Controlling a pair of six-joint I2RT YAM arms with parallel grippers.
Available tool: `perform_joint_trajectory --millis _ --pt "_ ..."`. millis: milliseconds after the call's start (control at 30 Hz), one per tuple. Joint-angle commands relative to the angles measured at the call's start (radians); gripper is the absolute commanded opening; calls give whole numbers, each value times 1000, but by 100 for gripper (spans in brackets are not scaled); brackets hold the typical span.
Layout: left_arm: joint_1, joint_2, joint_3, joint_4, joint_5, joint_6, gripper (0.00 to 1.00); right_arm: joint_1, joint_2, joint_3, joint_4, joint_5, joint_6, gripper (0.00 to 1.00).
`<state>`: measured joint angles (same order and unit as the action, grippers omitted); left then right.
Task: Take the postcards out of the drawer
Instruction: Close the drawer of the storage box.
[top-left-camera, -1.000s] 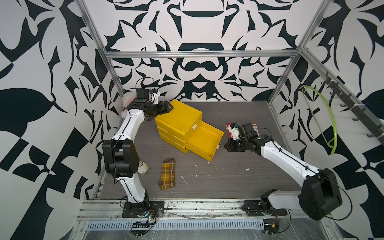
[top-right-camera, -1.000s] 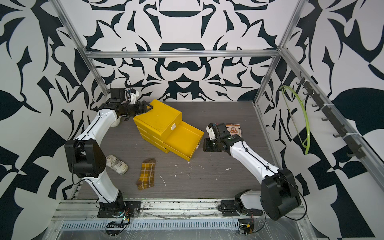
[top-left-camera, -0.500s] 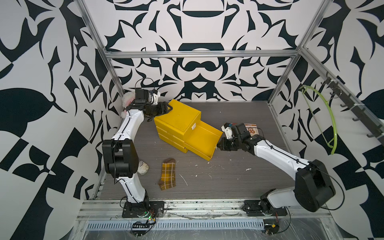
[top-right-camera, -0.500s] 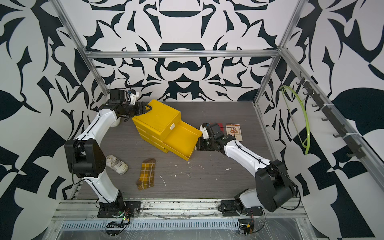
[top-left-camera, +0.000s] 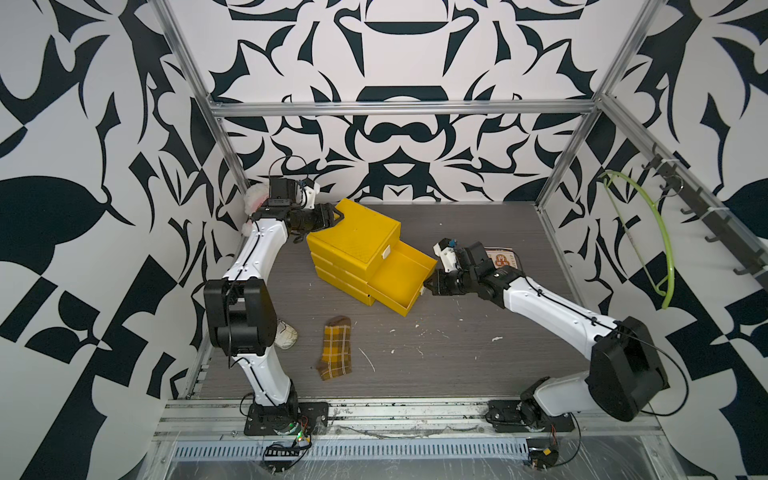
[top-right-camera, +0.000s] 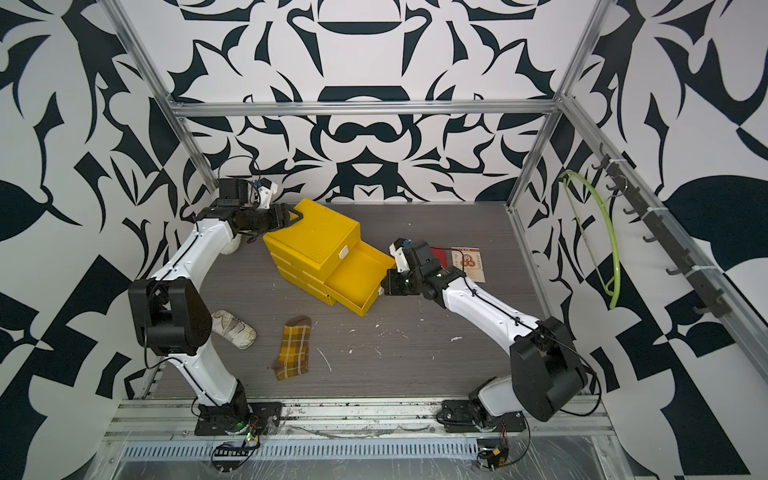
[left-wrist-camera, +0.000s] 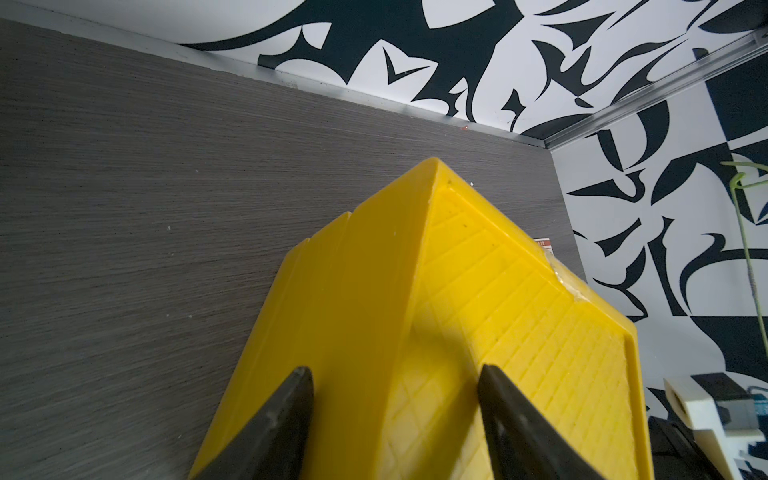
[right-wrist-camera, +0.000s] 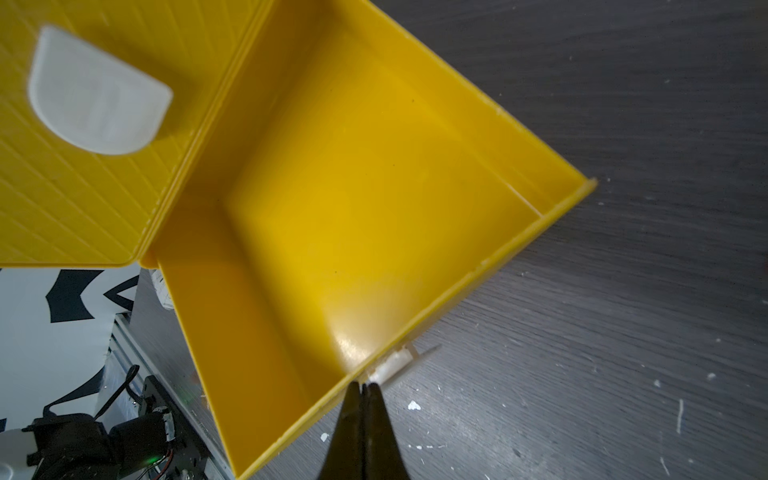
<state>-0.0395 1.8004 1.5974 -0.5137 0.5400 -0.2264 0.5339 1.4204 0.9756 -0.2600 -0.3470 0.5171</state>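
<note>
While right hand (top-left-camera: 427, 287), pinched together, touches drawer (top-left-camera: 400, 277) front, left hand (top-left-camera: 335, 216) clamps cabinet (top-left-camera: 356, 237); postcards (top-right-camera: 468, 260) behind, sock (top-left-camera: 336, 353) nearby.

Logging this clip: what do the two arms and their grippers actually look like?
The two arms match. The left arm and right arm have smooth white links, bulky black joint housings, and a thin black cable clipped along the shells. Each wrist carries a white camera mount. The left gripper and right gripper have black fingers tapering to narrow tips. No logos are visible.
</note>
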Motion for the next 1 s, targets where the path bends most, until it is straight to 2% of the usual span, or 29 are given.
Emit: perform_joint_trajectory --millis 0,233,467,600,800,967 --pt "-17 33 -25 -74 14 22 68 5 -10 38 47 19 0 0" --pt "-19 36 -23 -75 18 20 67 21 51 36 94 14 15 0" --pt "-20 39 -20 -76 20 19 67 20 -45 70 -51 125 -55 0" --pt "-19 40 -16 -77 21 18 67 20 -50 59 -102 138 -66 0" --pt "-19 39 -15 -79 23 17 68 20 -2 4 -50 120 -39 0" --pt "-20 42 -11 -80 25 18 68 21 44 20 -8 100 -37 0"
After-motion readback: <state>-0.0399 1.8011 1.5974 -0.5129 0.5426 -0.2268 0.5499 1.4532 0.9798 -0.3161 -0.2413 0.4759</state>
